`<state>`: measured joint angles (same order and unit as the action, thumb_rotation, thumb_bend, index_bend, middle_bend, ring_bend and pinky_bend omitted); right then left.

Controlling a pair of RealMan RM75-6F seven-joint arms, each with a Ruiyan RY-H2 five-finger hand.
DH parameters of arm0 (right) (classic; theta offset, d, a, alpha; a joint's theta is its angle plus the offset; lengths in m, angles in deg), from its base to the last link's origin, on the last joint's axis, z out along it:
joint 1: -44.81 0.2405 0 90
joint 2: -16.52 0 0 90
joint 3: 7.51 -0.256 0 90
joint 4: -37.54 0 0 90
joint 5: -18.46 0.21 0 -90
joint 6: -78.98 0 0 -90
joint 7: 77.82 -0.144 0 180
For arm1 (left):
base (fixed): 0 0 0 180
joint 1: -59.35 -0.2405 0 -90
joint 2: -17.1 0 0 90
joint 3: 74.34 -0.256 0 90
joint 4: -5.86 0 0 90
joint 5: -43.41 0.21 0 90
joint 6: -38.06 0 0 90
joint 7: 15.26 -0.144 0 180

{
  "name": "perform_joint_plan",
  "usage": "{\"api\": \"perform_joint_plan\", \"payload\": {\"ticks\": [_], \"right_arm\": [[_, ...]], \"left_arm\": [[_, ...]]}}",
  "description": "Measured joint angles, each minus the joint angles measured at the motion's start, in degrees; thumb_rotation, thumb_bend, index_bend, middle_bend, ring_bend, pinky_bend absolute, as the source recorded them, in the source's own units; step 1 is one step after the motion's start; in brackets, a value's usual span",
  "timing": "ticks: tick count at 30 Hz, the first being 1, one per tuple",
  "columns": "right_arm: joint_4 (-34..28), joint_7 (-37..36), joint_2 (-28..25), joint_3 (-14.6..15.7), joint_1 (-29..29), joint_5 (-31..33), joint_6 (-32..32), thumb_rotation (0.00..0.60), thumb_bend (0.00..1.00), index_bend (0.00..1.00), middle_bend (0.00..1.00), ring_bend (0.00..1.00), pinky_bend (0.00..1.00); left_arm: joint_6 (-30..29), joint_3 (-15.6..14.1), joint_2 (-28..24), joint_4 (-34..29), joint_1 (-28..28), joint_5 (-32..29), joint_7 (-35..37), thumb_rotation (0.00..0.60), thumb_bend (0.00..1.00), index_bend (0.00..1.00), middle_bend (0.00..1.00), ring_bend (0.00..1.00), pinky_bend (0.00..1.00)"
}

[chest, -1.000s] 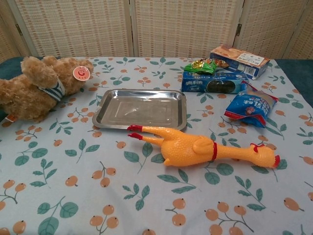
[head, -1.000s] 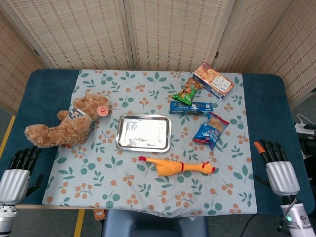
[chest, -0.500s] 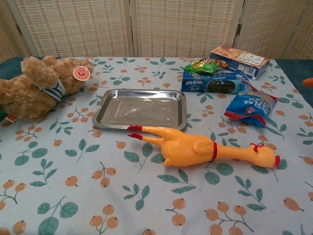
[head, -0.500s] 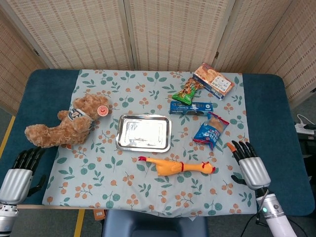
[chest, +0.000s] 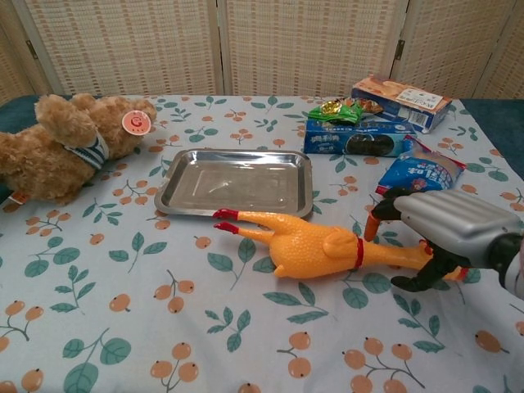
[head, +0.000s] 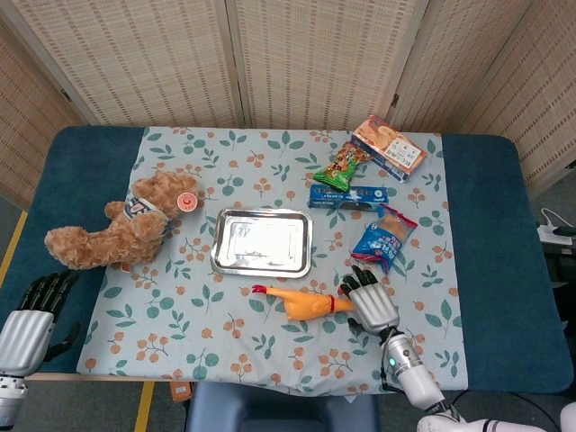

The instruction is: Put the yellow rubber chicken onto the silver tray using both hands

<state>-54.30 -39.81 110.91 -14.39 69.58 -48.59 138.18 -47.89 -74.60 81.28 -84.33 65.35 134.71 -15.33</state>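
Chest view puts the right hand (chest: 426,237) nearest, lying over the head end of the chicken (chest: 315,246), fingers spread above the neck and the thumb dropped on the near side. It looks set to grip there, since the neck is the thin part a hand can wrap; I cannot tell whether any finger actually touches the rubber yet. The chicken lies on its side on the tabletop (chest: 123,327), red feet pointing toward the tray (chest: 237,182) and almost at its near rim, so the lift would be short. The left hand (head: 31,315) rests at the near left corner in the head view (out of the chest camera's sight), fingers loosely apart and holding nothing, well apart from the chicken; the task wants both hands, so my guess is it must cross to the feet end. The tray sits bare in the middle, ready to receive. Farther back, the bear (chest: 70,139) lies left of the tray and the snacks (chest: 368,123) cluster at the far right, clear of the path.
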Motion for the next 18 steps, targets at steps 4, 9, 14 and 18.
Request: {"api": "perform_joint_plan", "payload": {"ticks": [4, 9, 14, 18], "right_arm": [[1.5, 0.8, 1.7, -0.1, 1.0, 1.8, -0.1, 0.600, 0.27, 0.44, 0.27, 0.18, 0.23], [2.7, 1.0, 2.9, 0.0, 1.2, 1.5, 2.3, 0.600, 0.30, 0.67, 0.44, 0.42, 0.45], [2.9, 1.4, 3.1, 0.5, 1.1, 0.8, 4.6, 0.600, 0.30, 0.80, 0.55, 0.59, 0.61], [1.6, -0.2, 2.3, 0.7, 0.9, -1.6, 6.4, 0.600, 0.30, 0.84, 0.58, 0.63, 0.65]], "left_arm": [[-0.1, 0.1, -0.3, 0.1, -0.1, -0.2, 0.8, 0.600, 0.42, 0.00, 0.00, 0.00, 0.07], [-0.1, 0.0, -0.3, 0.2, -0.1, 0.0, 0.9, 0.600, 0.42, 0.00, 0.00, 0.00, 0.07], [0.4, -0.1, -0.2, -0.1, 0.1, 0.1, 0.3, 0.600, 0.42, 0.00, 0.00, 0.00, 0.07], [0.6, -0.5, -0.1, 0.0, 0.3, 0.9, 0.2, 0.600, 0.42, 0.00, 0.01, 0.00, 0.08]]}}
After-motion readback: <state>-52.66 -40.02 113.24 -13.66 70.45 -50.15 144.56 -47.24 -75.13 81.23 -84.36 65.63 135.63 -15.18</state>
